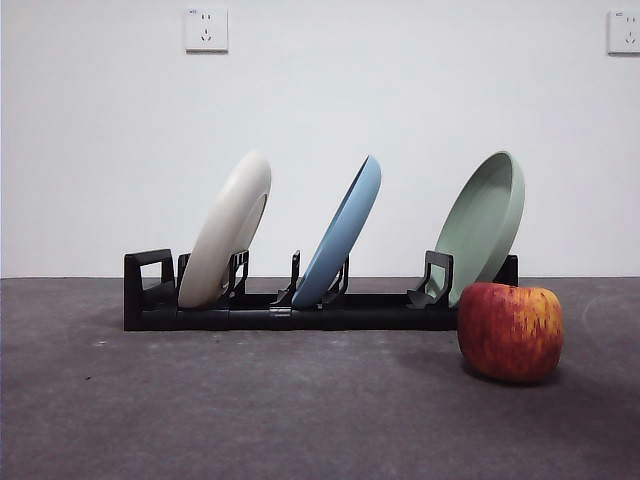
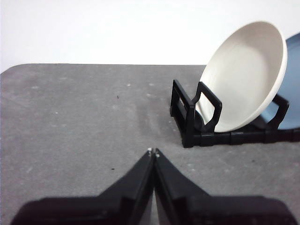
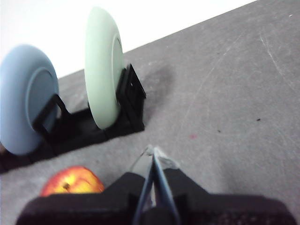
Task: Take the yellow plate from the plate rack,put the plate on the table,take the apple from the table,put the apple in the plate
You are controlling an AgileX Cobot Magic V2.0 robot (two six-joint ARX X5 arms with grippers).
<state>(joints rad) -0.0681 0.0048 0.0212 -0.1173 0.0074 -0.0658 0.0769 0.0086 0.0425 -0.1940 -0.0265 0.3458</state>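
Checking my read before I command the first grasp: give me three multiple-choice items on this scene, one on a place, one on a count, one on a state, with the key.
1. Where does the apple lie?
A. on the table, in front of the plate rack's end by the sage-green plate
B. in the yellow plate
C. between the yellow and blue plates

2. How many plates stand in the plate rack?
A. two
B. three
C. four

3. How is the left gripper?
A. shut on the yellow plate
B. open around the apple
C. shut, empty, over the table short of the rack

Key:
1 A: the apple rests on the table in front of the sage-green plate.
2 B: the yellow plate, blue plate and sage-green plate lean in the slots.
3 C: its jaws meet at the tips, with the yellow plate beyond them.
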